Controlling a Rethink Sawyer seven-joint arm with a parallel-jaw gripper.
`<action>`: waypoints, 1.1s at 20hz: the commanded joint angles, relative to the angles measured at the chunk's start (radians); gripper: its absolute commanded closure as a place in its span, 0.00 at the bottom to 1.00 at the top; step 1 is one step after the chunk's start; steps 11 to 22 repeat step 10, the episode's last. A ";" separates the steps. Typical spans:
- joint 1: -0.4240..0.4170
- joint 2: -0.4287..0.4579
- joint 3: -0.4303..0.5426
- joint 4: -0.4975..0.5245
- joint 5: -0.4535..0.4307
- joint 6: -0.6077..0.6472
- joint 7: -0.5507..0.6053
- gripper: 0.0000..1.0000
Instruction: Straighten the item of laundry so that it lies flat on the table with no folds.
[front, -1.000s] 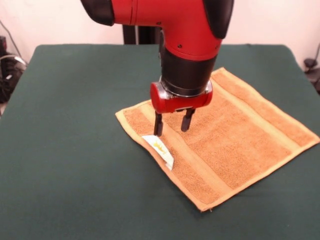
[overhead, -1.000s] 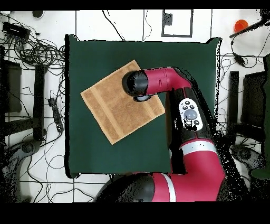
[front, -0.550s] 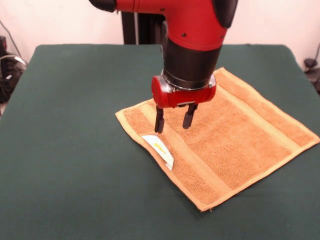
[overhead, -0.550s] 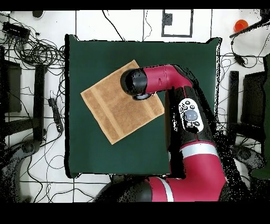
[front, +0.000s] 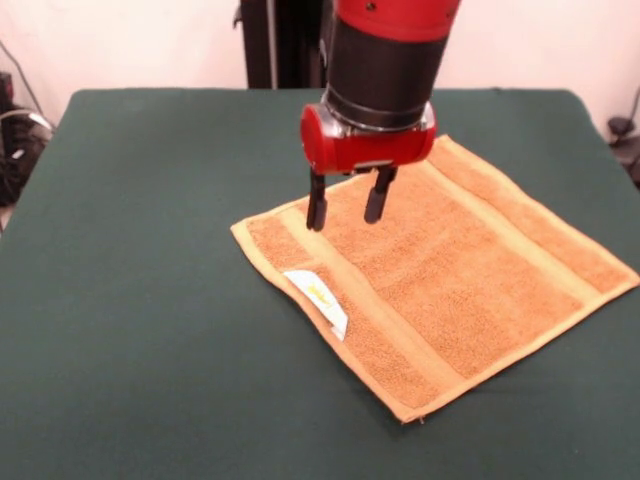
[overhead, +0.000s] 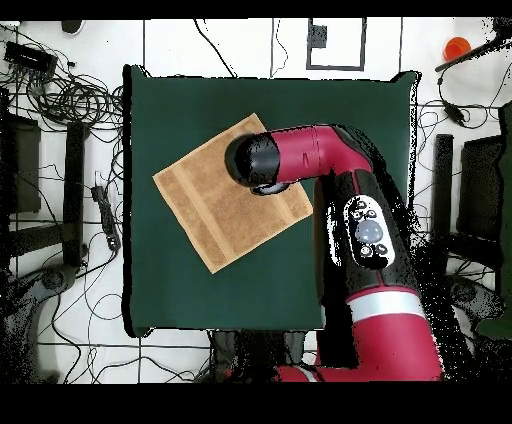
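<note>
The small, roughly square golden-orange terry towel (front: 440, 275) is spread on the large table topped with dark green felt-like cloth (front: 130, 300), turned at a diagonal to the table's edges, and no fold can be made out in it from either view. The red and black gripper (front: 346, 207) is held above the towel's left part, its two dark fingers (front: 316, 205) parted with nothing between them and their tips clear of the cloth. The flattening looks all but done, so the step in hand is best judged as a check and a clean withdrawal: the arm should be lifted straight up, so that the pile is not dragged and no edge is rucked. The small white label (front: 320, 300) lies flat near the left hemmed edge (it could be snagged by a low sideways pass). Bare felt is left on every side of the towel. Beyond the table, tangled black cables (overhead: 60, 90) and pale floor are seen.
</note>
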 joint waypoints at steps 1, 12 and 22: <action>0.010 -0.011 0.082 0.132 0.036 -0.053 -0.010 0.00; 0.022 0.027 0.060 0.082 0.001 -0.088 0.011 0.00; 0.022 0.027 0.060 0.082 0.001 -0.088 0.011 0.00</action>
